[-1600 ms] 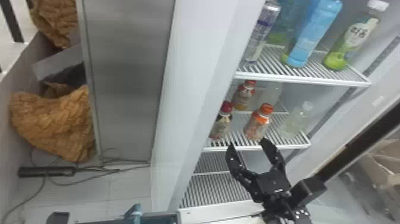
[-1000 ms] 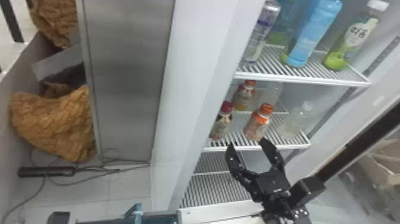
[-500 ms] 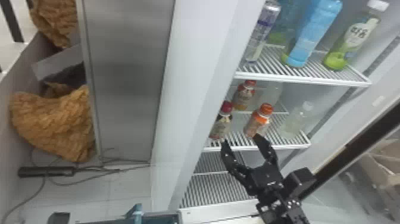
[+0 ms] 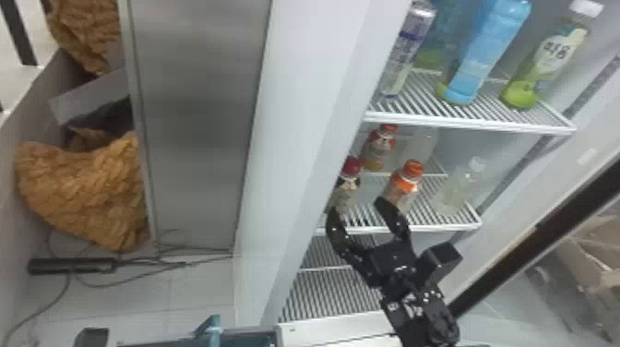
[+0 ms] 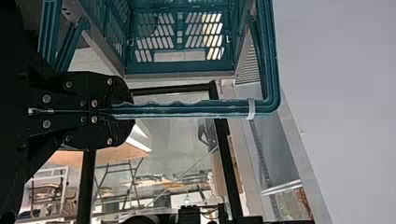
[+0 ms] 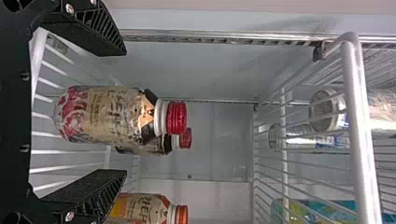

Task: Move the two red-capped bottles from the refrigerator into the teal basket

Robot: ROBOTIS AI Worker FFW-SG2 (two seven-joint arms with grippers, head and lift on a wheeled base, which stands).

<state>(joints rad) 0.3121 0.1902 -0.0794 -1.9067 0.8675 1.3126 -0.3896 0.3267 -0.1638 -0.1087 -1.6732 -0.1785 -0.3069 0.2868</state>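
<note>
While clamping the teal basket's handle between the closed fingers of the left gripper, holds the right gripper wide at the refrigerator shelf. Lines up the nearer red-capped bottle between those spread fingers, seemingly apart from both, though hard to judge at its base. Has the farther red-capped bottle just behind it, partly hidden from the right gripper. Leaves room for an orange-capped bottle just past one right fingertip. Carries the teal basket beside the left gripper.
</note>
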